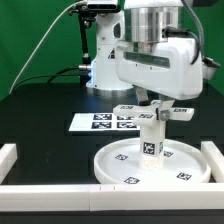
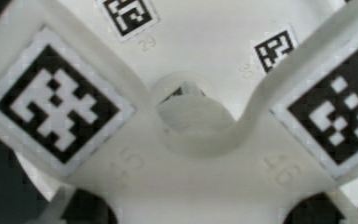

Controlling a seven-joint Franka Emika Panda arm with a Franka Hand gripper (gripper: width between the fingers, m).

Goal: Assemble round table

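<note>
The round disc (image 1: 112, 166) lies rim up on the black table, near the front. The short cylindrical leg (image 1: 150, 142) stands upright on its hub. The cross-shaped base (image 1: 152, 111) sits on top of the leg, its tagged arms spread out level. My gripper (image 1: 150, 103) comes straight down on the middle of the base and looks shut on it. In the wrist view the base (image 2: 194, 165) fills the picture, with two tagged arms and its central hollow (image 2: 190, 108). The disc (image 2: 202, 30) shows behind it. My fingertips show at the bottom edge there.
The marker board (image 1: 100, 122) lies flat behind the disc. White border rails run along the exterior view's left (image 1: 8, 160), right (image 1: 214, 152) and front (image 1: 60, 196). The arm's pedestal (image 1: 100, 62) stands at the back, before a green backdrop.
</note>
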